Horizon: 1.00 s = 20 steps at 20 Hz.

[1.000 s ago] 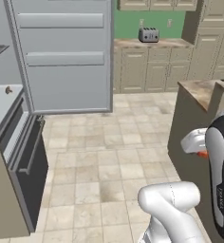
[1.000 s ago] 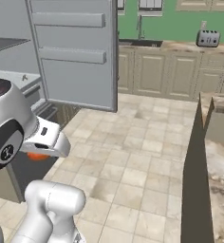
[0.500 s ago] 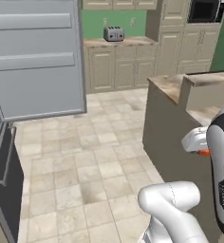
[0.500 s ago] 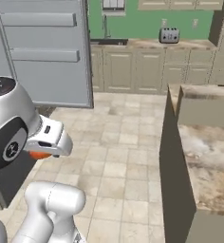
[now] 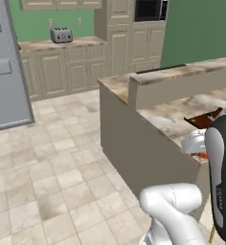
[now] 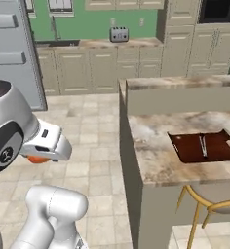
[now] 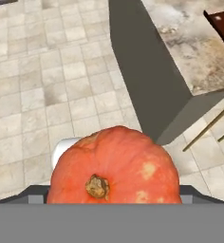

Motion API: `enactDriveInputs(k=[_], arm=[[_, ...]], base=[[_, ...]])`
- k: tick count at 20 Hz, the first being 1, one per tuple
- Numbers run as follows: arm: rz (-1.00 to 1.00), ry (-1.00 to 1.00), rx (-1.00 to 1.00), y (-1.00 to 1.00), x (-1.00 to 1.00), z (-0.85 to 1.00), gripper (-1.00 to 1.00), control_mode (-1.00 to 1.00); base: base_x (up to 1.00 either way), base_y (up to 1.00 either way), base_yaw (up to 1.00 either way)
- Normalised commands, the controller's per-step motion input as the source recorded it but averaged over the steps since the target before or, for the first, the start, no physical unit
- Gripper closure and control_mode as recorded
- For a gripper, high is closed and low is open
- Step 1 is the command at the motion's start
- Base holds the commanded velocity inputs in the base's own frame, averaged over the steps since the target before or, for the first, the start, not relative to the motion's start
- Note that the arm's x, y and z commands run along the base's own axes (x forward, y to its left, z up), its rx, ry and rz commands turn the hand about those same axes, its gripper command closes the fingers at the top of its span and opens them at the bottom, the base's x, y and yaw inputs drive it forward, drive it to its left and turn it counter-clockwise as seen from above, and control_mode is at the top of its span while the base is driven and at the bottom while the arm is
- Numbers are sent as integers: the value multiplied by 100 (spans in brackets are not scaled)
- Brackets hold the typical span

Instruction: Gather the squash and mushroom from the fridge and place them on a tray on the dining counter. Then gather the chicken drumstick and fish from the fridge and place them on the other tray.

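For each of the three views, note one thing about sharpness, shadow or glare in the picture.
Left base view: the toaster and far cabinets look soft and slightly blurred. Right base view: even, flat light with no glare on the dining counter, and the other tray throws almost no shadow. Hand view: the squash is close, its skin softly shaded without bright highlights.

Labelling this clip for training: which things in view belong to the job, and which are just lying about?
Job: squash, dining counter, brown tray, fridge door.
Lying about: toaster, microwave, chair, wall cabinets.
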Motion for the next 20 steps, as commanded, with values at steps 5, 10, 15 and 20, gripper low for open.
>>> enactDriveInputs(k=[5,10,15,20], arm=[[0,0,0,0,0,0,100,100],[0,0,0,0,0,0,100,100],[0,0,0,0,0,0,100,100],[0,0,0,0,0,0,100,100]], base=[[1,-100,-15],[0,-100,-9],[0,-100,-6],[0,-100,-3]])
